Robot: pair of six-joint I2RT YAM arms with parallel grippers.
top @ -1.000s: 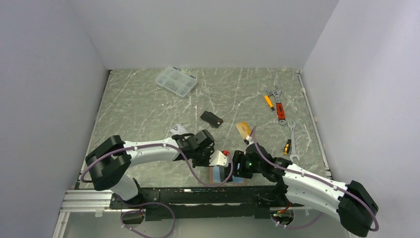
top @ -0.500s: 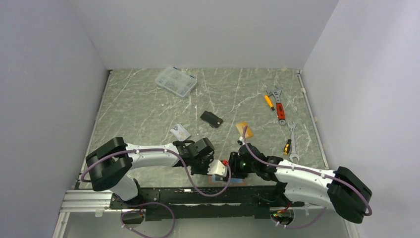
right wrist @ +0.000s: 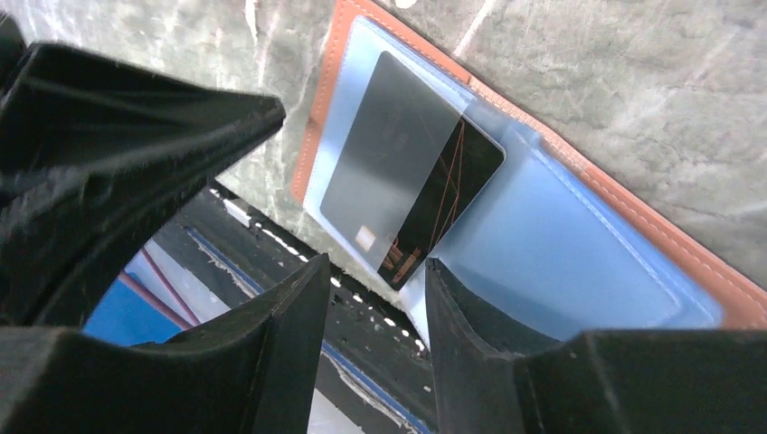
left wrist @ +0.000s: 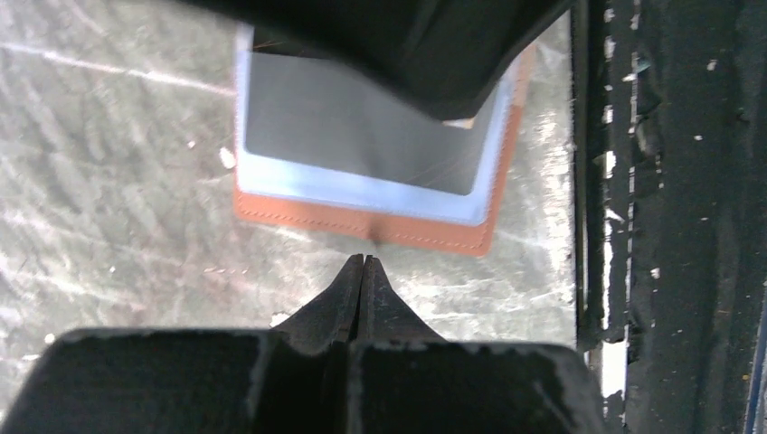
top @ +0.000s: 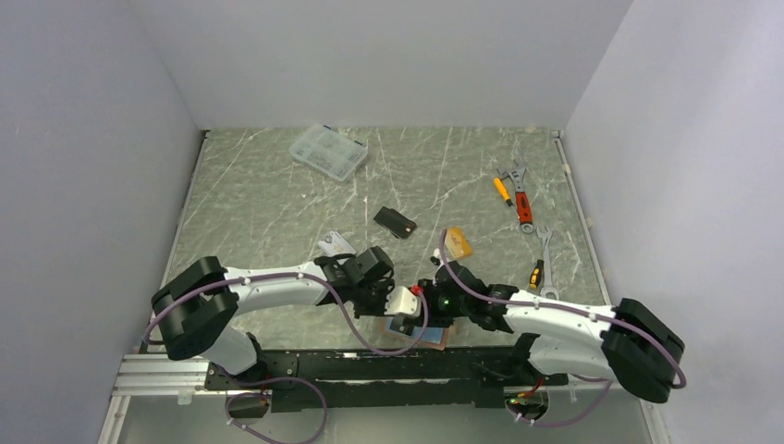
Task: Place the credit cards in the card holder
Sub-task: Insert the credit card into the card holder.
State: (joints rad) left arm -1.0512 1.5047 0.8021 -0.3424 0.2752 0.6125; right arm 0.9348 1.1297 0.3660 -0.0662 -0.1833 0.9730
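The brown card holder (top: 431, 335) lies open at the table's near edge, its blue pocket up (right wrist: 579, 253). A dark card with orange lines (right wrist: 407, 181) sits partly in that pocket, one corner sticking out; it also shows in the left wrist view (left wrist: 353, 127). My right gripper (right wrist: 377, 264) is open, its fingers on either side of that corner. My left gripper (left wrist: 364, 259) is shut and empty, its tips just short of the holder's brown edge (left wrist: 362, 224). A silver card (top: 333, 243), a black card (top: 395, 221) and an orange-gold card (top: 456, 242) lie on the table beyond.
A clear compartment box (top: 328, 152) stands at the back left. Wrenches and screwdrivers (top: 522, 205) lie at the right. The black rail (left wrist: 669, 217) runs along the near table edge right beside the holder. Both arms crowd over the holder.
My right gripper has moved left over the holder. My left gripper has shifted slightly toward the near edge. The holder has turned a little.
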